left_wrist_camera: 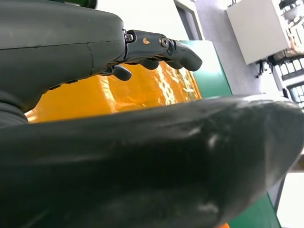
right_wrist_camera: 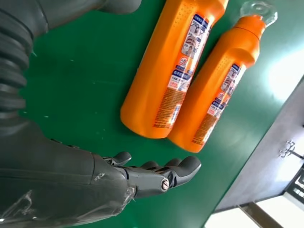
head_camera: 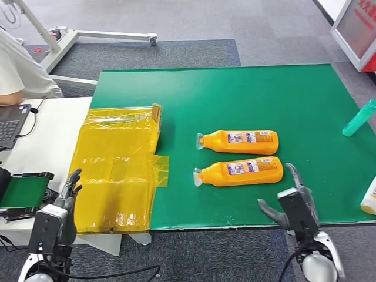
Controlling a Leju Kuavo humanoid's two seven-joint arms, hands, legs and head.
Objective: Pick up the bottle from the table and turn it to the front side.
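Two orange bottles lie on their sides on the green mat (head_camera: 266, 94), parallel, caps pointing left, just beside each other but apart. The near bottle (head_camera: 241, 171) and the far bottle (head_camera: 241, 141) look alike: orange plastic body, clear cap, narrow neck, a white-blue-red printed label facing up along the side. In the right wrist view both labels show small print and pictures, too small to read.

Right hand (head_camera: 292, 200) sits at the mat's near edge, just right of and nearer than the near bottle, not touching it; fingers spread and extended, holding nothing. Left hand (head_camera: 66, 200) is at the near left, over the near edge of the yellow plastic bag (head_camera: 115, 170), fingers loosely apart, nothing in it.

Counts: two orange bottles, one yellow bag covering a box at the mat's left, one teal bottle (head_camera: 359, 117) at far right, one white-yellow bottle (head_camera: 370, 200) cut by the right edge, one laptop (head_camera: 11, 123) far left beside a person's sleeve (head_camera: 22, 70).
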